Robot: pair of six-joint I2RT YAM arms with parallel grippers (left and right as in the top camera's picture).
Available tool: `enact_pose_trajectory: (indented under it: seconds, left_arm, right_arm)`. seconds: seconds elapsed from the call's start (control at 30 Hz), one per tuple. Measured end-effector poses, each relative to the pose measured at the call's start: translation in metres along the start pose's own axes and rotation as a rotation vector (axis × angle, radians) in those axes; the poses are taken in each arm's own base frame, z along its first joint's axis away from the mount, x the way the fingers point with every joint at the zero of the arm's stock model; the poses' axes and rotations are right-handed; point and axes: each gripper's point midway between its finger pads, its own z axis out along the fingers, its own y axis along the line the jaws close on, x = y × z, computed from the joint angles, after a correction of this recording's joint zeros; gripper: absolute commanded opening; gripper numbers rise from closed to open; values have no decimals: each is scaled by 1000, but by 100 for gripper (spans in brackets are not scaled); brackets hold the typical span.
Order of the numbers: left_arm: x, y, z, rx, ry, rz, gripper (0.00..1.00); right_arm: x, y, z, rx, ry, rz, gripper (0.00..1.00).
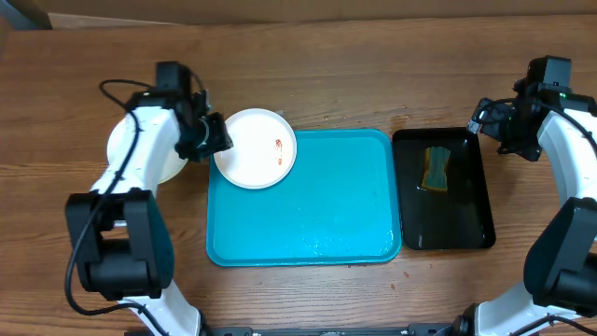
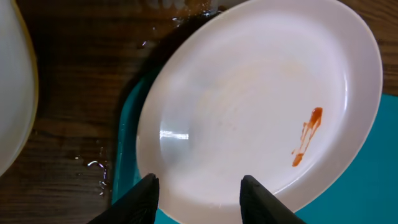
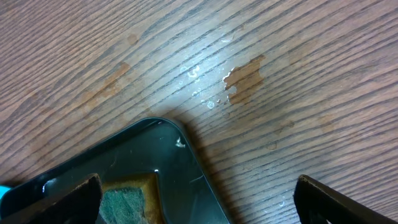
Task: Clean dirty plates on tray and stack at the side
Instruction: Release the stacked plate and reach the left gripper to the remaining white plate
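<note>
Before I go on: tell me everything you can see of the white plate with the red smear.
The smeared plate is round, white, glossy and plastic-looking, with a shallow raised rim. A thin reddish-brown smear marks the half over the tray; no other marks are plain. It lies face up across the tray's far-left corner, partly overhanging the wooden table. The left gripper is at its left edge, fingers apart above the rim; no grip shows.
</note>
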Motion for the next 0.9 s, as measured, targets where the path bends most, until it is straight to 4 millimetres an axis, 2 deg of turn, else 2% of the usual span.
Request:
enact_pose_trajectory:
  seconds: [0.13,0.6,0.77,0.83,0.9]
  left_arm:
    - [-2,-1,3,-74,-26,19,46]
    - [-10,24,-1,-175,-61,-20,45]
    - [-9,29,13,-188,-42,-41,32]
    - [-8,31,21,-193,-25,-48,16]
    - [-6,32,28,-191,-8,-56,8]
  right_arm:
    - [0,0,0,0,0,0,100]
    - [0,0,0,0,0,0,100]
    - [0,0,0,0,0,0,100]
    - [0,0,0,0,0,0,100]
    - [0,0,0,1,1,1,100]
